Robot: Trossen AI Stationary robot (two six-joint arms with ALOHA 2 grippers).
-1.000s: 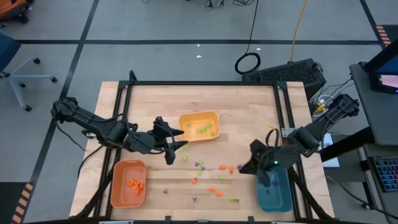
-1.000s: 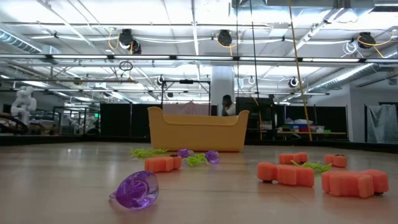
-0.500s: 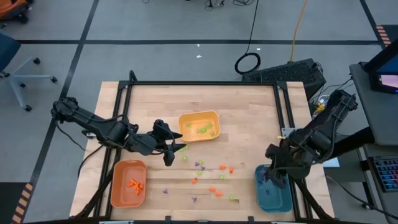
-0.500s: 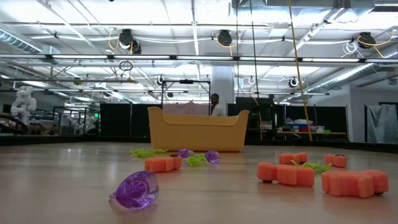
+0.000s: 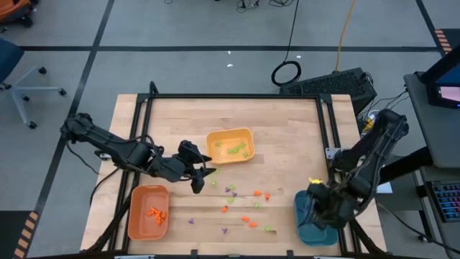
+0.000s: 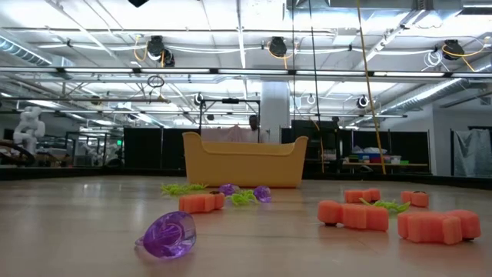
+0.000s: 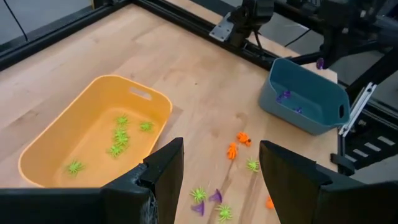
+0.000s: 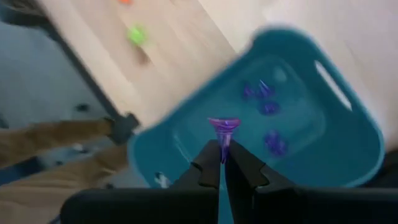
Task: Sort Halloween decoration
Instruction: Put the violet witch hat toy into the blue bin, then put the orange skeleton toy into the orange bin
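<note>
From table height, a purple piece [image 6: 167,233] lies nearest, with orange pieces [image 6: 354,215] beside it and the yellow tray [image 6: 244,161] behind; only a dark tip of the left gripper shows here, at the top edge, and a person [image 6: 254,123] far back is mostly hidden by the tray.

The right gripper [image 8: 222,160] hangs over the teal tray [image 8: 336,162], its fingers pressed together on a small purple cone-shaped piece [image 8: 223,126] (blurred, so its exact form is hard to make out). More purple pieces [image 8: 268,107] lie on the tray's floor. In the overhead view the arm covers much of the teal tray [image 5: 307,232].

The left gripper [image 7: 221,163] hovers above the table [image 5: 287,122] just beside the yellow tray [image 7: 37,155], fingers spread with nothing between them. Light green pieces [image 7: 118,135] lie in that tray. Loose pieces [image 5: 244,205] in orange, green and purple are scattered over the middle of the table, too small to tell apart singly from above. Orange pieces [image 5: 155,213] sit in the orange tray [image 5: 136,223] at the table's near left corner.
</note>
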